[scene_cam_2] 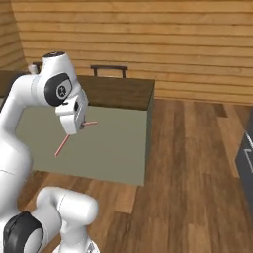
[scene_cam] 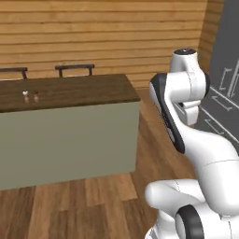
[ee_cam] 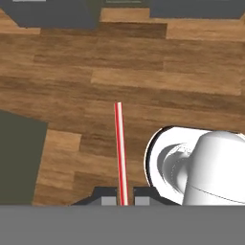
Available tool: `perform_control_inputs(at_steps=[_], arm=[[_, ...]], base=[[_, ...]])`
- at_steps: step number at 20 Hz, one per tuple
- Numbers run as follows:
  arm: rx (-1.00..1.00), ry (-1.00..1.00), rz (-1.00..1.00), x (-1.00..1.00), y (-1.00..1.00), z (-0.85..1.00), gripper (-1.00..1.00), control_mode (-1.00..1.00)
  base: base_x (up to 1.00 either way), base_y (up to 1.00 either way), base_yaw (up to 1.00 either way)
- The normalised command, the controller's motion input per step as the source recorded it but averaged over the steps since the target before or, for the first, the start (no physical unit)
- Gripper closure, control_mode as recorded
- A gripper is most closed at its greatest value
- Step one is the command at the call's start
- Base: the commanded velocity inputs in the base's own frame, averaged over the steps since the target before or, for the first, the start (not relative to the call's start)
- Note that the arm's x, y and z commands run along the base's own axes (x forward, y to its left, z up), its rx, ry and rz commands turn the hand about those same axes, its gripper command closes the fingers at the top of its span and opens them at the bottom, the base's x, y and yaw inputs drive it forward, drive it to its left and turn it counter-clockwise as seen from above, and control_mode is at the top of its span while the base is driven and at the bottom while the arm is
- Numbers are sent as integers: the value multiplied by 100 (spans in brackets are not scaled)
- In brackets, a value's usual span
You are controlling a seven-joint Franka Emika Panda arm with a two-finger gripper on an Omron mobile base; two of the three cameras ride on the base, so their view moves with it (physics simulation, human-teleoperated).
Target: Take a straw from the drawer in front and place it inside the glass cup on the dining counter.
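The straw [ee_cam: 119, 148] is pinched between the two dark finger tips of the tool [ee_cam: 123, 200], whose jaws are drawn narrow on it. In the hand view it runs straight out from the tips as a thin red line with a pale streak along it, over bare wooden floor [ee_cam: 143, 81]. In the right base view the straw [scene_cam_2: 63, 144] sticks out below the tool [scene_cam_2: 74, 129] and slants down to the left, while a short red piece pokes out sideways to the right of the tool; that is probably the bent end, though it is too small to be sure.

The tool hangs in the air off the near end of the counter [scene_cam: 70, 91], in front of its pale grey-green side wall [scene_cam_2: 99, 148] and apart from it. The counter top is dark brown planks. Far from the tool, toward the left part of that top in the left base view, stands a small whitish glass cup [scene_cam: 25, 96] with a small brown thing [scene_cam: 35, 97] just beside it; what the brown thing is cannot be told at this size. Behind the counter two dark chair backs [scene_cam: 74, 68] rise against a wall of light wooden boards [scene_cam_2: 148, 44].

On the tool's other side, at the right edge of the left base view, is a dark grey cabinet front [scene_cam: 226, 70] with pale bar handles. No writing, label or brand mark can be read on anything.
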Motion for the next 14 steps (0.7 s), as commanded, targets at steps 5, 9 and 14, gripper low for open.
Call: perform_control_inputs(at_steps=[5,9,14], arm=[[0,0,0,0,0,0,100,100],[0,0,0,0,0,0,100,100],[0,0,0,0,0,0,100,100]], base=[[100,-30,24],[100,-86,32],[93,-100,33]])
